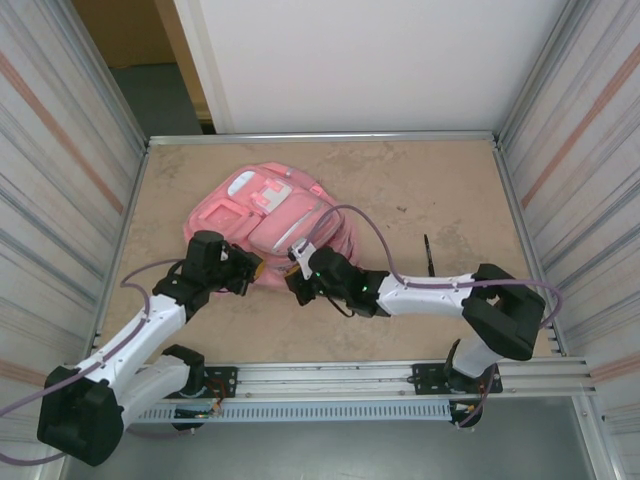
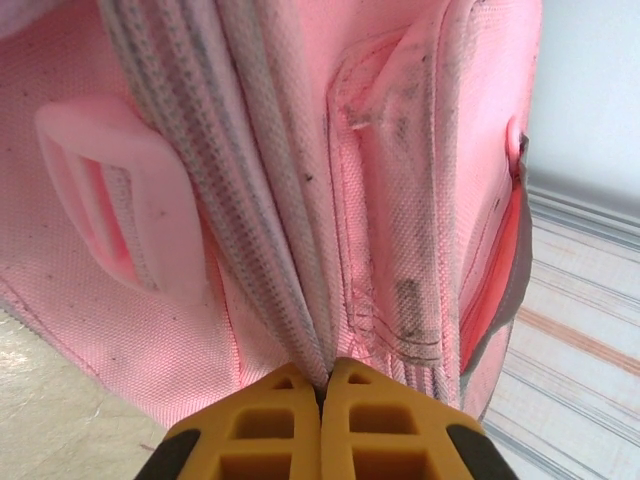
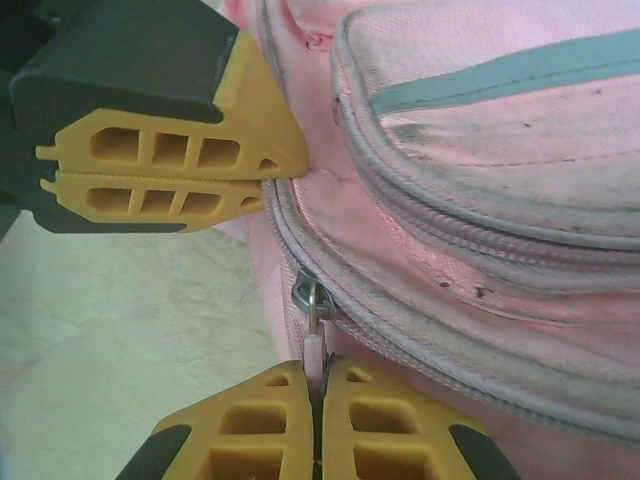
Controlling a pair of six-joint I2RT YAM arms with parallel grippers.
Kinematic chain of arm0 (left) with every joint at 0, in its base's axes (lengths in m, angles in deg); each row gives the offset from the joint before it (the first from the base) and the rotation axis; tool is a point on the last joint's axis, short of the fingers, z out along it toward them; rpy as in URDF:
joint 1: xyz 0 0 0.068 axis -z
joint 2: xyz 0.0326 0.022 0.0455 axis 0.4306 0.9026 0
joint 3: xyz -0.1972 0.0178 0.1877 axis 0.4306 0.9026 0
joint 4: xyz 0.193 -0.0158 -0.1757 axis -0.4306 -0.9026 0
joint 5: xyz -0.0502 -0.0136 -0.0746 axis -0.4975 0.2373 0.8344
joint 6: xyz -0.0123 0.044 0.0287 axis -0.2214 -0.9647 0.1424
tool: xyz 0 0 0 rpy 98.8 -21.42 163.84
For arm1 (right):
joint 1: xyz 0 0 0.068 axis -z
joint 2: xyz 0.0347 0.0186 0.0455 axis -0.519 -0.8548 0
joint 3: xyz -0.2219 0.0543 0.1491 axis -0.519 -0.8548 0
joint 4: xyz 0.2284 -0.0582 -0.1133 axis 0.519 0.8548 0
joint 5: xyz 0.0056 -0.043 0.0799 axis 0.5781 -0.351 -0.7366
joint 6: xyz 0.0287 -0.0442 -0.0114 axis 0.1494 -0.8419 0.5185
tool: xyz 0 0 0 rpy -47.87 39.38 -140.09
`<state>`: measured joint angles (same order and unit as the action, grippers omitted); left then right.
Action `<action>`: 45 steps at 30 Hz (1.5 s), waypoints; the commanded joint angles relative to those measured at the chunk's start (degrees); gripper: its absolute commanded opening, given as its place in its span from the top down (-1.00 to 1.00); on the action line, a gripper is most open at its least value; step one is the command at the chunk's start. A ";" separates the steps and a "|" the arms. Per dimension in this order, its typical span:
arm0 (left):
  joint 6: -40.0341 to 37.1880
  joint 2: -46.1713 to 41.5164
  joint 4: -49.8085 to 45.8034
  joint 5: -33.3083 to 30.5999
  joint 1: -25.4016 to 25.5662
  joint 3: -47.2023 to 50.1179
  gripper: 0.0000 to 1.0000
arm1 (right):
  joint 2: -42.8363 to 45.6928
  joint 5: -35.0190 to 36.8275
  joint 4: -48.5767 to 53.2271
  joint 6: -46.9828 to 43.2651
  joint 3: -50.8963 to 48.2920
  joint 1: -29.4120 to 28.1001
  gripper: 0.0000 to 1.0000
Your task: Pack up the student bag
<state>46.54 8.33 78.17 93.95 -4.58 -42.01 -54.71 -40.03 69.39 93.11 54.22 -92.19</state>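
Note:
The pink student bag [image 1: 270,208] lies flat on the table's left half, its zipped pockets facing up. At the bag's near edge my left gripper [image 1: 250,272] is shut on a fold of the bag's fabric beside the grey zipper tape [image 2: 322,385]. Just to its right, my right gripper [image 1: 298,270] is shut on the pale zipper pull [image 3: 315,350], which hangs from a metal slider [image 3: 310,298] on the bag's main zipper. In the right wrist view the left gripper [image 3: 275,180] sits against the bag [image 3: 480,200] close above the slider.
A thin black pen-like object [image 1: 428,254] lies on the table to the right of the bag. Pale striped walls [image 1: 560,180] enclose the table on both sides, and a rail [image 1: 400,375] runs along the near edge. A pink plastic buckle [image 2: 110,190] sits on the bag's side.

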 commanded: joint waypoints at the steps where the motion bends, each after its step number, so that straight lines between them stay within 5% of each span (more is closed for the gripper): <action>1: -2.81 -1.34 -1.39 -0.10 -1.65 0.94 1.00 | 2.47 -8.62 13.01 3.45 5.05 3.17 0.96; 8: -4.01 -1.34 -0.79 2.08 -4.36 1.83 1.00 | 7.37 -4.66 31.68 -5.92 7.15 7.59 1.00; 19: -13.64 5.14 -1.90 10.02 -10.84 -2.90 1.00 | 14.33 -4.94 29.09 -12.07 -1.07 19.22 1.00; 29: -28.24 22.12 -7.12 18.64 -16.26 -18.07 0.97 | 11.83 -11.53 24.00 -16.15 -1.49 18.42 1.00; 30: -29.17 23.59 -7.71 18.42 -16.43 -19.66 0.90 | 10.96 -12.16 23.13 -15.55 -1.32 18.05 1.00; 33: -29.81 27.13 -10.04 20.17 -18.53 -23.64 0.21 | 7.70 -12.49 20.37 -13.16 -0.77 16.35 1.00; 36: -29.40 24.38 -11.99 20.85 -19.24 -23.23 -0.01 | 4.12 -12.40 18.14 -10.80 -0.24 14.77 1.00; 40: -22.50 10.61 -14.84 16.22 -15.51 -15.13 -0.11 | 0.17 -11.02 16.71 -9.60 0.50 12.21 1.00; 45: -13.94 -1.81 -15.03 2.88 -1.50 -8.98 -0.10 | -3.44 -8.86 16.66 -9.33 1.68 11.62 0.90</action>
<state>26.54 9.12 64.82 105.29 -10.19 -53.29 -56.31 -50.08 85.59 82.62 54.15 -80.08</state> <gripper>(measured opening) 0.553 0.053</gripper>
